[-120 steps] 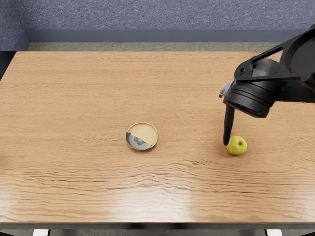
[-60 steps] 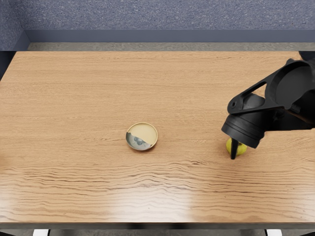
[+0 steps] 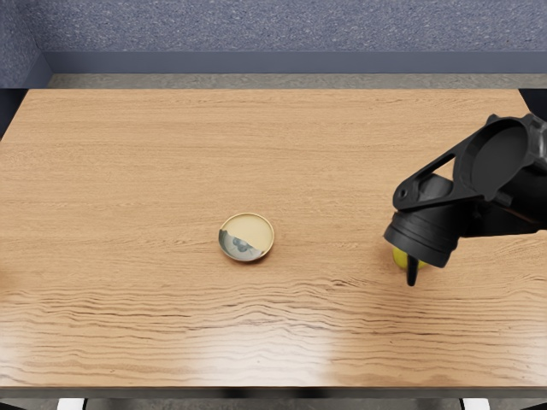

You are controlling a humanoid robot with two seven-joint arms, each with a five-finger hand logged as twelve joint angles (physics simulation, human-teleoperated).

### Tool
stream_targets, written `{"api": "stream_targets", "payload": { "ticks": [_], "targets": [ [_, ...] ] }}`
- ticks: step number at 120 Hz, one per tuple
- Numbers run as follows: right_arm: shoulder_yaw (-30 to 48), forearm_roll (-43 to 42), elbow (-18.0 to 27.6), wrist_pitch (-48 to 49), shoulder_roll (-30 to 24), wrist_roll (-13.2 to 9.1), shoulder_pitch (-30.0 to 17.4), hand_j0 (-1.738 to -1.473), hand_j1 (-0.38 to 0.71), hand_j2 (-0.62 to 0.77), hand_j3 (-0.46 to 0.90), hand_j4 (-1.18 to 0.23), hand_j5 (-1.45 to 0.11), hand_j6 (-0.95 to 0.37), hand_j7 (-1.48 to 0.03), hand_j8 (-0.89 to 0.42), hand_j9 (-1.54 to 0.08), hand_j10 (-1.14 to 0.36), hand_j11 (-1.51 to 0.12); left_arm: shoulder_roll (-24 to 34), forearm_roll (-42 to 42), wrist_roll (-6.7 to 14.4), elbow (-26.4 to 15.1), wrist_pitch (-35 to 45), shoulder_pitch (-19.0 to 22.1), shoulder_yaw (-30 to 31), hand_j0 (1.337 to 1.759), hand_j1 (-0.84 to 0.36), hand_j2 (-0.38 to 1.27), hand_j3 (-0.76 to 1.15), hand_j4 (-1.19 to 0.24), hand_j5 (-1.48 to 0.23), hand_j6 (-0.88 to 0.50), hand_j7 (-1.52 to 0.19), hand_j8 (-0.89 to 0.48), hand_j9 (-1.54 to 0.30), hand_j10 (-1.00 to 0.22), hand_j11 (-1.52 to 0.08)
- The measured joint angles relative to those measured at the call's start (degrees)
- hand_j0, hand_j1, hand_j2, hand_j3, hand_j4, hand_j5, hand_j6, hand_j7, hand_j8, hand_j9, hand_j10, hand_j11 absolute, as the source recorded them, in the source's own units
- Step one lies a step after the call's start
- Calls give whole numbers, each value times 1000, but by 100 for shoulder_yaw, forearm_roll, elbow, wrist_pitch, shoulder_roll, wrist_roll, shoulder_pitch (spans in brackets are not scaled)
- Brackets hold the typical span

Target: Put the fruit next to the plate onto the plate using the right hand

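A small yellow-green fruit [image 3: 399, 257] lies on the table, right of centre. Only slivers of it show, because my right hand [image 3: 416, 249] sits directly over it and the black wrist hides the rest. The right arm comes in from the right edge and slants down to the fruit. Whether the hand has closed on the fruit is hidden from this view. The plate [image 3: 267, 231], a small round tan dish with a dark blue-grey patch, stands near the table's middle, well to the left of the fruit. Nothing lies on it.
The wooden table [image 3: 128, 171] fills the view, with its front edge along the bottom. A grey-blue wall runs behind the far edge. Bare wood separates plate and fruit.
The right hand has come down from above and behind the fruit onto it and now covers most of it. Fruit and plate have not moved.
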Motion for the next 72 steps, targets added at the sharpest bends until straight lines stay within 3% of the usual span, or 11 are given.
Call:
{"api": "stream_targets", "payload": {
  "ticks": [34,72],
  "targets": [
    [-36,0,-56,0,-32,0,-189,-1658,-150,-33,0,-166,-216,-167,-216,-166,-216,-166,-216,0,0,0,0,-2,0,0,1658,349,0,0,0,0,0,0,0,0,0,0],
    [-3,-141,-806,0,-18,0,-899,-1658,-96,-42,0,-211,-274,-212,-274,-212,-274,-211,-274,0,0,0,0,-2,0,0,1658,349,0,0,0,0,0,0,0,0,0,0]
  ]
}}
